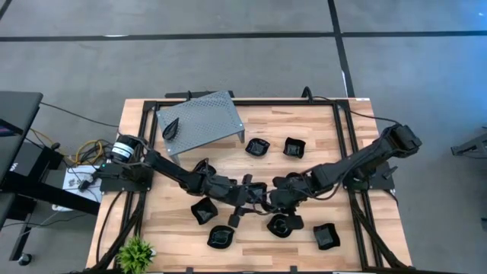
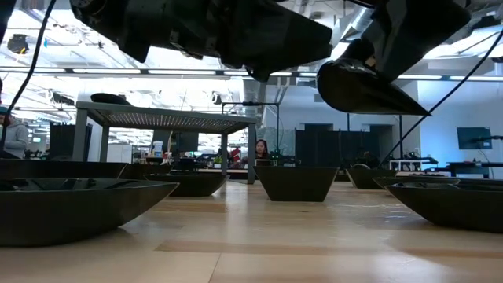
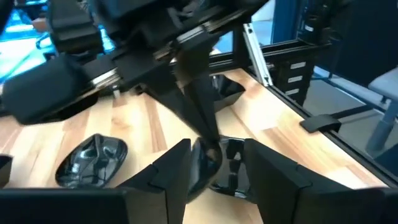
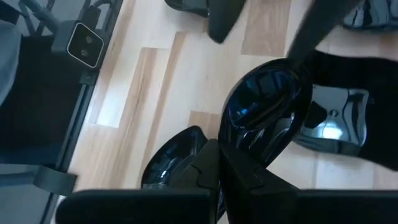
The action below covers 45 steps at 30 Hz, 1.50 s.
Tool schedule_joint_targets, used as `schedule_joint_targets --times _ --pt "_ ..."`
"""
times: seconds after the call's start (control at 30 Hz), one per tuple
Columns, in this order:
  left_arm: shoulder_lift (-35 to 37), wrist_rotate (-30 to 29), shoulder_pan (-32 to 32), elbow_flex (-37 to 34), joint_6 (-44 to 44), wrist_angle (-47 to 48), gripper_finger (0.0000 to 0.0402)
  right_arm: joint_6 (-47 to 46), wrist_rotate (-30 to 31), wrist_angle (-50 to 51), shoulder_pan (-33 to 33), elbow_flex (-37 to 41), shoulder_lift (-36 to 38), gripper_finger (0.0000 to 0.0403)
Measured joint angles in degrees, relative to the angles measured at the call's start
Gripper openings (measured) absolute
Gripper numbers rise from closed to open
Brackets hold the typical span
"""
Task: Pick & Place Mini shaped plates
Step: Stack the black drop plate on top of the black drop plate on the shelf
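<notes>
I see the perforated stand (image 1: 199, 122) at the table's (image 1: 319, 152) far left corner, one plate (image 1: 170, 129) on it. Two plates (image 1: 275, 147) sit mid-table beside it; others (image 1: 266, 228) line the near edge.

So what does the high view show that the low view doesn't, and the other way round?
Only the high view shows the whole layout: both arms meeting at mid-table, the left gripper, the right gripper, the potted plant, and a leaf-shaped plate on top of the grey perforated stand.

Only the low view shows that the plate carried under the arms hangs clear of the table, plus a person in the room behind.

Both show the stand and black plates resting on the wood.
</notes>
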<state>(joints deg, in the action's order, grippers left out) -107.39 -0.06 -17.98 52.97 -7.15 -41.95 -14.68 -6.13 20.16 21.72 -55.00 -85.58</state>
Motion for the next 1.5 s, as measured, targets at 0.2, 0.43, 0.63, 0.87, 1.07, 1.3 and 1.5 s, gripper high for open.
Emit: schedule_joint_targets --times 0.2,0.43,0.63,0.87,1.07,1.3,1.5 --pt "0.0 -0.3 0.7 0.0 0.3 0.0 0.014 4.2 0.0 0.1 -1.6 0.0 0.0 0.0" --pt "0.0 -0.4 1.8 0.0 0.6 3.0 0.0129 10.6 0.0 2.6 -3.4 -1.3 0.0 0.0" --pt "0.0 -0.1 2.4 0.0 0.6 3.4 0.0116 12.3 0.0 8.9 -3.6 -5.2 0.0 0.0" --pt "0.0 0.1 2.6 0.0 0.4 3.4 0.0093 13.8 0.0 11.8 -4.0 -6.2 0.0 0.0" --pt "0.0 1.7 2.6 0.0 0.3 3.4 0.0076 13.8 -0.2 11.1 -4.6 -6.2 0.0 0.0" --pt "0.0 2.5 2.5 -0.1 -0.5 3.5 0.0024 15.3 0.1 10.4 -4.7 -6.2 0.0 0.0" --pt "0.0 3.1 2.5 -0.2 -0.5 3.8 0.0016 15.3 0.2 9.5 -4.7 -6.2 0.0 0.0007"
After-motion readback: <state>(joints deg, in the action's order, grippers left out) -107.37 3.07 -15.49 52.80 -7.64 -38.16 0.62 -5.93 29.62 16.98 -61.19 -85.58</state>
